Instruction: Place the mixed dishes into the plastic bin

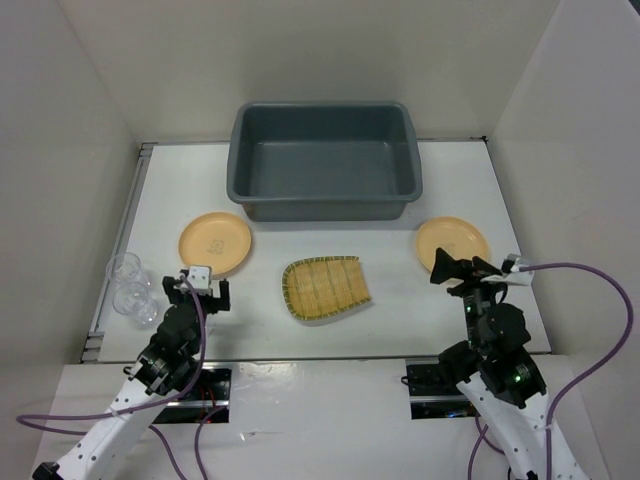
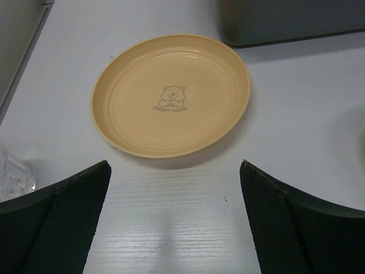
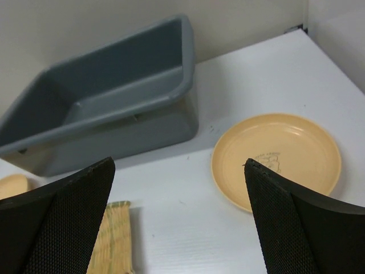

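The dark grey plastic bin [image 1: 324, 160] stands empty at the back centre. One orange-yellow plate [image 1: 215, 243] lies at its front left, also in the left wrist view [image 2: 171, 94]. A second plate [image 1: 453, 243] lies at the front right, also in the right wrist view [image 3: 276, 158]. The fan-shaped yellow slatted tray [image 1: 323, 288] lies in the middle. My left gripper [image 1: 200, 284] is open and empty just short of the left plate. My right gripper [image 1: 464, 269] is open and empty over the near edge of the right plate.
Two clear plastic cups [image 1: 131, 288] stand at the table's left edge, beside my left arm. White walls enclose the table on three sides. The bin's wall [image 3: 102, 140] and the tray's corner [image 3: 111, 240] show in the right wrist view.
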Motion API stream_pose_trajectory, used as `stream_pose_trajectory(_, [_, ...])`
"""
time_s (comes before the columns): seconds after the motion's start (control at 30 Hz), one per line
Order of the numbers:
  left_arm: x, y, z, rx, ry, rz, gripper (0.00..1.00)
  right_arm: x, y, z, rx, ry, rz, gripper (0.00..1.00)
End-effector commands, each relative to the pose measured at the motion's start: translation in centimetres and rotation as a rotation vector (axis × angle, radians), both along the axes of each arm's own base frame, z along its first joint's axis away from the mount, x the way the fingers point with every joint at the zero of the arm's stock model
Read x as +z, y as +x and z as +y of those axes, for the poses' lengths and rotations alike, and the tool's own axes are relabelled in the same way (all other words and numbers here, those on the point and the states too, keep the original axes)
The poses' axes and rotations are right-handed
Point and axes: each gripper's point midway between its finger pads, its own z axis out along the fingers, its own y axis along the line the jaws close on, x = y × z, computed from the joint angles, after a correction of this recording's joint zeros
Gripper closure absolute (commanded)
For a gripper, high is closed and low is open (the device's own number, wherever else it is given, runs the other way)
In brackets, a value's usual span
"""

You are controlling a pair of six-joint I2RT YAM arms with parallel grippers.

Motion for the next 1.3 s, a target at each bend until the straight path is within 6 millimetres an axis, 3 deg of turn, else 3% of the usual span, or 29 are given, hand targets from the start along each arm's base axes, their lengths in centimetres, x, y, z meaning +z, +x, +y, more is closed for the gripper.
stream_pose_trajectory(0.0, [1.9, 0.2, -1.8, -0.114, -0.019, -0.108, 0.0, 0.6, 0.1, 0.5, 0.031, 0.008, -0.083, 0.02])
stream_pose_trajectory(0.07, [2.4, -0.2, -3.8, -0.27, 0.071, -0.111, 0.0, 0.7, 0.3, 0.2, 0.012, -0.057, -0.091, 0.02])
stream_pose_trajectory(0.1, [2.6, -1.3, -7.2, -0.514, 0.185, -0.134, 0.0, 0.6, 0.4, 0.5, 0.029, -0.091, -0.097, 0.02])
stream_pose_trajectory(0.17, [2.1, -3.0, -9.2, -0.7, 0.271, -0.12, 0.0, 0.3, 0.5, 1.2, 0.075, -0.217, -0.102, 0.02])
stream_pose_trajectory(0.2, [1.2, -5.1, -12.0, -0.921, 0.307, -0.134, 0.0, 0.4, 0.5, 1.7, 0.109, -0.267, -0.109, 0.02])
stream_pose_trajectory(0.27, [0.7, -5.1, -12.7, -0.951, 0.3, -0.156, 0.0, 0.2, 0.4, 2.3, 0.147, -0.292, -0.109, 0.02])
stream_pose_trajectory(0.47, [1.9, -3.4, -10.1, -0.751, 0.261, -0.125, 0.0, -0.4, 0.7, 1.4, 0.092, -0.288, -0.087, 0.02])
stream_pose_trajectory(0.6, [2.6, -1.3, -5.9, -0.48, 0.261, -0.107, 0.0, -0.6, 0.7, 0.4, 0.042, -0.307, -0.067, 0.02])
stream_pose_trajectory(0.87, [2.4, -1.1, -5.4, -0.434, 0.233, -0.1, 0.0, -1.6, 0.6, 2.9, 0.193, -0.438, -0.071, 0.02])
stream_pose_trajectory(0.93, [3.9, -1.2, -5.1, -0.423, 0.24, -0.126, 0.0, -1.6, 0.6, 2.8, 0.192, -0.448, -0.071, 0.02])
stream_pose_trajectory(1.17, [4.5, -1.9, -6.1, -0.5, 0.261, -0.137, 0.0, -2.0, 0.7, 3.2, 0.212, -0.463, -0.069, 0.02])
stream_pose_trajectory(1.27, [5.6, -1.4, -4.5, -0.386, 0.202, -0.152, 0.0, -2.0, 0.6, 3.6, 0.234, -0.465, -0.075, 0.02])
